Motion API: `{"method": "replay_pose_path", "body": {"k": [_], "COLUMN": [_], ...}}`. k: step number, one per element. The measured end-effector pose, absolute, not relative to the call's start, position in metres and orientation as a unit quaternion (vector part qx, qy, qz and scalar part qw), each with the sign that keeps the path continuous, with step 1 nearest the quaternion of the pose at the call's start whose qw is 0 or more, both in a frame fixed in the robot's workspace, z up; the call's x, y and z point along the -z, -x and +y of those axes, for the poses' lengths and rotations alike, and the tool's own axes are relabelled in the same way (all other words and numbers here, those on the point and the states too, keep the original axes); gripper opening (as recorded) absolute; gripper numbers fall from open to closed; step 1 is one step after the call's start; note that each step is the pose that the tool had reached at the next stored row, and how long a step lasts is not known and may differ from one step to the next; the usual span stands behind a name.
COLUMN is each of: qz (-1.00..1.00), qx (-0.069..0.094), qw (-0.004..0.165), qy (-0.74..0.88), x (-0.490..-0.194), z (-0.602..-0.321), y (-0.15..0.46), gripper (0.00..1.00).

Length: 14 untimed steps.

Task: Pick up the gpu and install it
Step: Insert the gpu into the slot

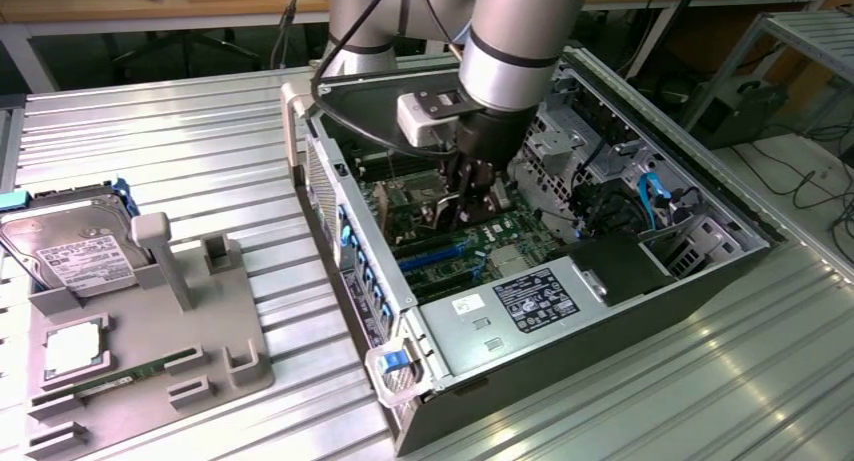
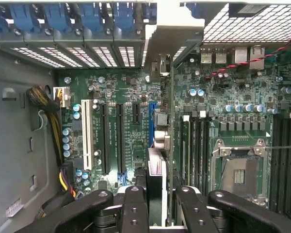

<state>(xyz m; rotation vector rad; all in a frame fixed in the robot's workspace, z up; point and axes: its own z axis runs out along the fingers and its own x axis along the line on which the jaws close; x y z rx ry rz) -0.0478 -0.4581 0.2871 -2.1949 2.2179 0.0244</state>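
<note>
The arm reaches down into the open computer case, which lies on its side on a metal table. The gripper is inside the case, just above the motherboard.

In the wrist view the gripper holds the gpu between its two black fingers. The fingers stand narrow and press on both faces of the card. The card is seen on its edge, so it looks like a thin strip that runs from the fingers toward the back wall of the case. Its silver bracket is at the far end, beside the row of blue slot latches. The card hangs over the motherboard, near the blue slot and between the black expansion slots and the RAM slots. I cannot tell if its lower edge already touches a slot.

The empty CPU socket is further to the side of the RAM slots.

In the exterior view, a grey holder stands on the table on the exterior view's left, well apart from the case. A hard drive leans in it, and a small RAM stick lies in its lower part.
</note>
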Motion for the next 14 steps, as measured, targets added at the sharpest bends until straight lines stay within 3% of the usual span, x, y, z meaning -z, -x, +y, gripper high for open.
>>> {"method": "replay_pose_path", "body": {"k": [14], "qz": [0.711], "qx": [-0.007], "qw": [0.011], "qy": [0.703], "x": [-0.266], "z": [-0.460], "y": [0.055], "gripper": [0.27]}}
